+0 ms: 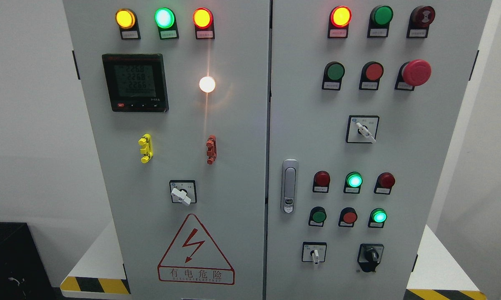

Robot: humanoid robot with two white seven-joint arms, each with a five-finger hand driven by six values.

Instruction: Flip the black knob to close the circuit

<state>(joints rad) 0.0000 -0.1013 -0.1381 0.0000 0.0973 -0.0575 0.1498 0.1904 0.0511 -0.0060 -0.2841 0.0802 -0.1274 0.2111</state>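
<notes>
While neither hand shows in the head view, so that their state and the knob's place relative to them cannot be told, the black knob (pixel 371 254) sits low on the cabinet's right door (pixel 421 166), right of a white selector switch (pixel 315 255), below a lit green lamp (pixel 378 216).

The room is evenly and brightly lit, and the grey cabinet (pixel 233 166) shows no hard shadows on its face. A white indicator lamp (pixel 207 84) is overexposed and throws a vertical streak of flare up and down the left door. The lit amber lamps (pixel 125 18) and green lamps (pixel 164 18) bloom slightly at their edges. The digital meter (pixel 135 82) has a dim, low-contrast display whose digits are hard to read. Focus is sharp across the panel. The cabinet sides converge downward from wide-angle distortion. The black case (pixel 8 260) at lower left sits in shade, with little detail.
</notes>
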